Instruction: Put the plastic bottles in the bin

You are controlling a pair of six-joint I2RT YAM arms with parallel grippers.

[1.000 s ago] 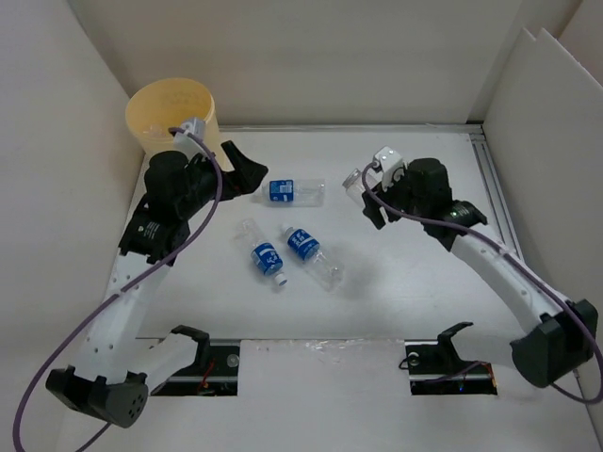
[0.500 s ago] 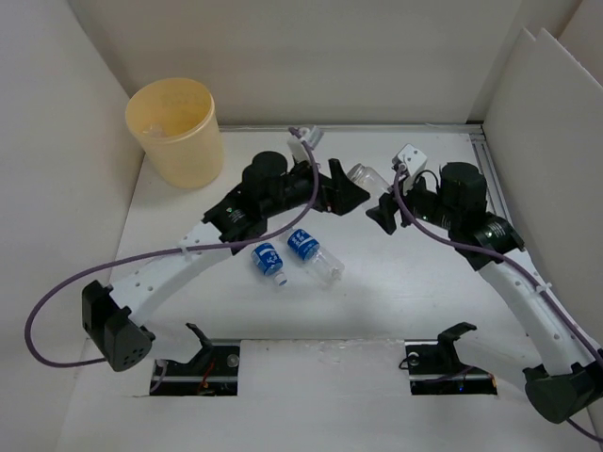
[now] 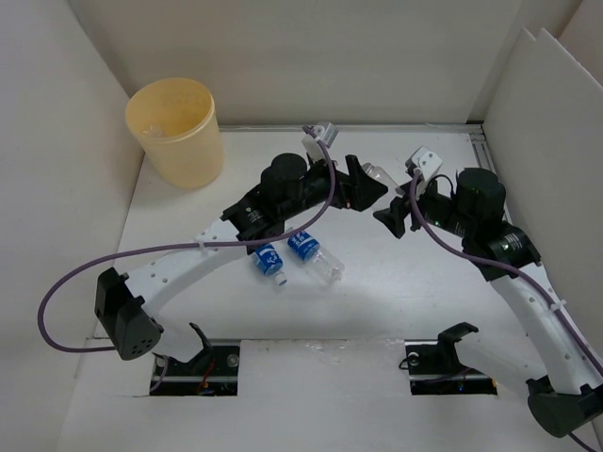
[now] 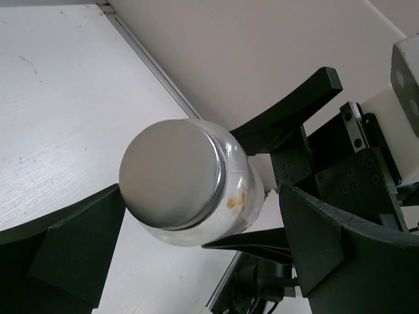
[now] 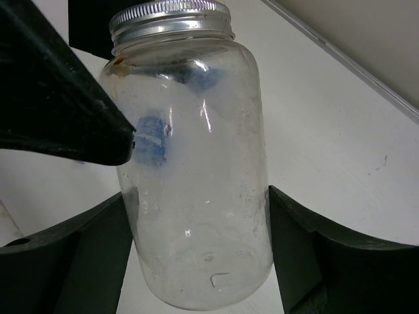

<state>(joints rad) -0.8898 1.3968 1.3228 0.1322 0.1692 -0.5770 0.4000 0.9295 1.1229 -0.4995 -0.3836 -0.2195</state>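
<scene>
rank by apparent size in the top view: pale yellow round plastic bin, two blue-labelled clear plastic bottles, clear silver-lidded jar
1. pale yellow round plastic bin
2. blue-labelled clear plastic bottles, alike
Unranked: clear silver-lidded jar, mostly hidden
</scene>
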